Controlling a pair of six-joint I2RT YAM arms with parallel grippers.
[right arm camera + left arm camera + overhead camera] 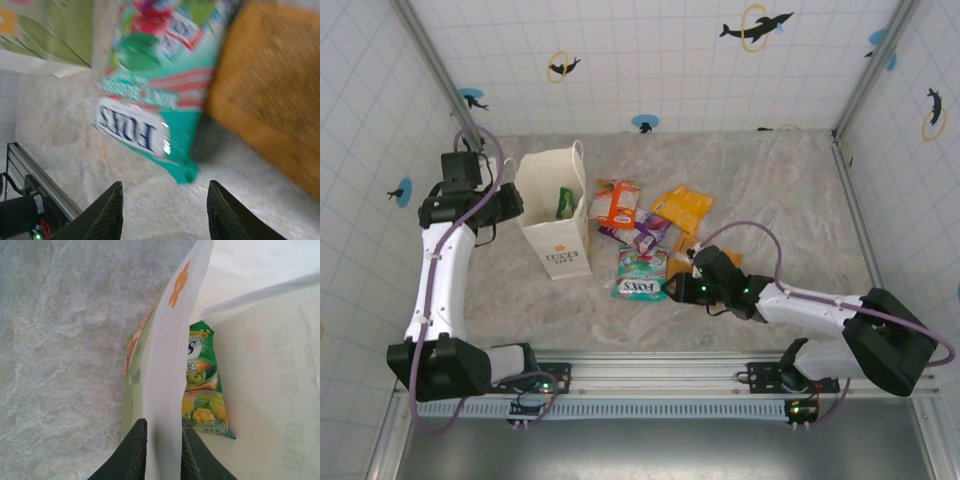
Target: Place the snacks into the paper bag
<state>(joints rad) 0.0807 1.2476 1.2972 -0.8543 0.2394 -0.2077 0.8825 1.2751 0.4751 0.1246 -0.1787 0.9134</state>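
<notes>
currently left fingers [136, 446] pinch paper bag [169, 370] wall; right fingers [111, 212] spread apart near teal fox's packet [155, 95].

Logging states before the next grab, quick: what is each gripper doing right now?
Left gripper: closed on the paper bag wall.
Right gripper: open, holding nothing, just short of the teal packet.

My left arm [438, 285] and right arm [812, 306] look alike: white tube links between black joint blocks, each on a black base [438, 368]. A thin purple cable [740, 224] loops from behind each tool down to the base. The left tool [162, 424] and right tool [164, 187] have black, tapered fingers [107, 215] with fine texture. Small green lights [705, 291] glow just behind the right tool.
</notes>
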